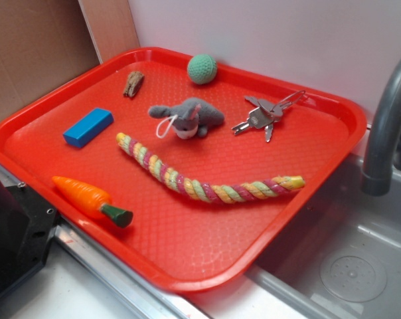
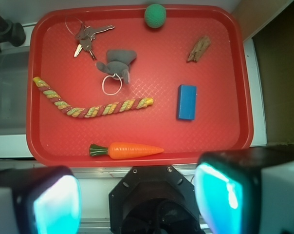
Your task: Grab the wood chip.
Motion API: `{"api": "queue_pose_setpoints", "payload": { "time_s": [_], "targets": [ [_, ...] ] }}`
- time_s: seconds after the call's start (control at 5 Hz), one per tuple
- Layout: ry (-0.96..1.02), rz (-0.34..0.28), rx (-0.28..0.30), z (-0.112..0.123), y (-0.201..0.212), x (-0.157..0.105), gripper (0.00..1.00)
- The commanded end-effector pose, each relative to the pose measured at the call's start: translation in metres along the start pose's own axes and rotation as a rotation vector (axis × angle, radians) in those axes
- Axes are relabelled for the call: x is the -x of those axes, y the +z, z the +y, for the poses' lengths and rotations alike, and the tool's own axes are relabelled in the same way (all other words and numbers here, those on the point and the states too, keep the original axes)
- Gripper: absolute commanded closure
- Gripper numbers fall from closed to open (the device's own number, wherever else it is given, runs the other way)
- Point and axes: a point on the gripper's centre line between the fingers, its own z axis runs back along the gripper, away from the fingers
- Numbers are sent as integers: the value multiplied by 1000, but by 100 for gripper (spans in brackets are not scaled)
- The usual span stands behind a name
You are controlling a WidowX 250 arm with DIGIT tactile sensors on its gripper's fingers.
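Note:
The wood chip [image 1: 133, 84] is a small rough brown sliver lying near the far left rim of the red tray [image 1: 187, 266]. In the wrist view the wood chip [image 2: 199, 48] lies at the tray's upper right. My gripper [image 2: 137, 204] is open and empty, high above the near side of the tray [image 2: 137, 158]. Its two teal-lit fingers [image 2: 220, 195] stand wide apart at the bottom of the wrist view. The gripper does not show in the exterior view.
On the tray lie a blue block [image 1: 87, 126], an orange toy carrot [image 1: 91, 197], a striped rope [image 1: 200, 186], a grey plush animal [image 1: 187, 118], keys [image 1: 263, 116] and a green ball [image 1: 202, 68]. A sink with a grey faucet [image 1: 386, 126] is at the right.

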Motion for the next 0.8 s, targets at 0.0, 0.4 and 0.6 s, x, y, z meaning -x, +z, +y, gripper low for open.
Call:
{"api": "queue_pose_setpoints", "payload": {
  "time_s": [0.0, 0.4, 0.6],
  "targets": [
    [0, 0, 0, 0, 0, 0, 0],
    [276, -24, -63, 55, -69, -38, 0],
    [322, -75, -65, 77, -97, -69, 0]
  ]
}}
